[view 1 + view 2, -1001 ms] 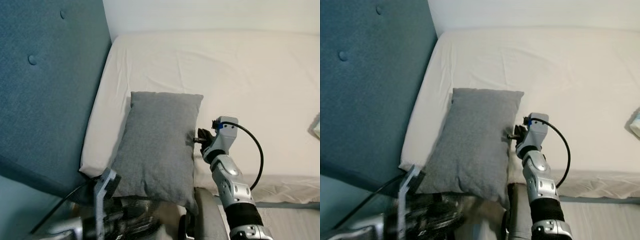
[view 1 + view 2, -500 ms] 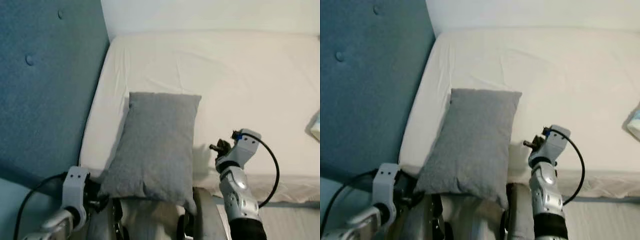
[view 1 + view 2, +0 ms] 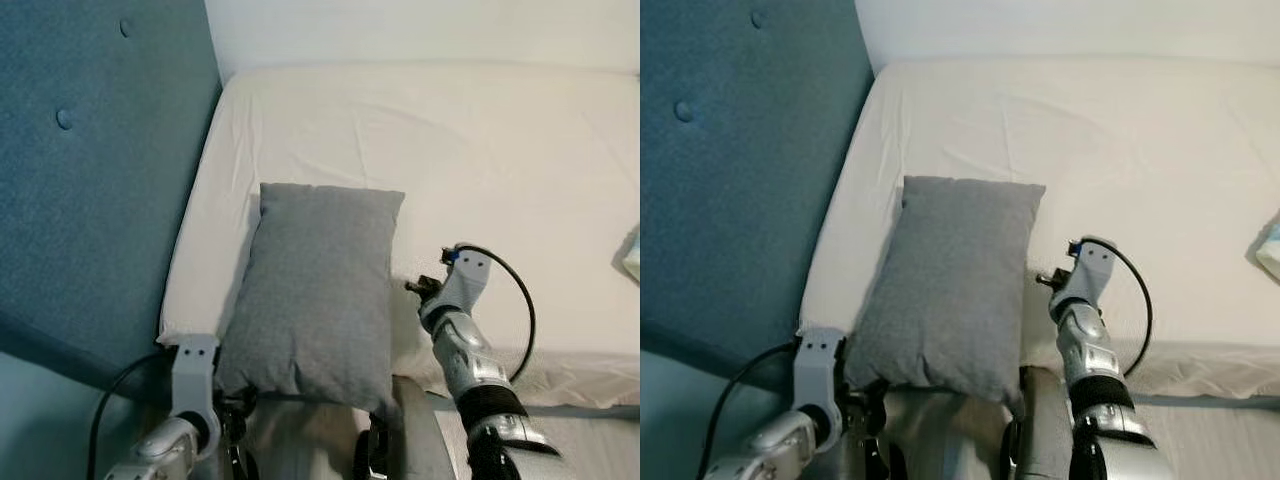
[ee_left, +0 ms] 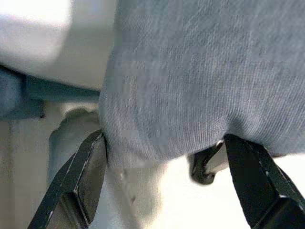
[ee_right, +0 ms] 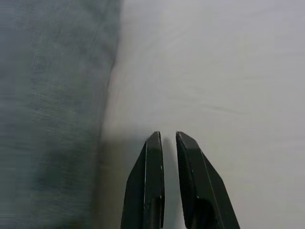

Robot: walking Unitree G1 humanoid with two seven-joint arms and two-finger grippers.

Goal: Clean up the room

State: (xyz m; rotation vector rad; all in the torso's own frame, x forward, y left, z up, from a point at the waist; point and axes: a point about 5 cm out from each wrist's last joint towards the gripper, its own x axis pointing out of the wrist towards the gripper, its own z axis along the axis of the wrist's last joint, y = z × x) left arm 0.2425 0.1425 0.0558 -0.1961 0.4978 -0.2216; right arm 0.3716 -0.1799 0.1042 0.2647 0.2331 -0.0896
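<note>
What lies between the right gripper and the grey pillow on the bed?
Only a bare strip of white bed sheet separates the right gripper from the grey pillow, seen in the right wrist view.

Left arm: low at 7 o'clock, wrist raised, cable trailing. Left gripper (image 4: 167, 186): jaws spread wide.

Right arm: silver, rising from 5 o'clock, forearm angled toward 11 o'clock, cable looped. Right gripper (image 5: 166, 138): jaws nearly closed, nothing between.
</note>
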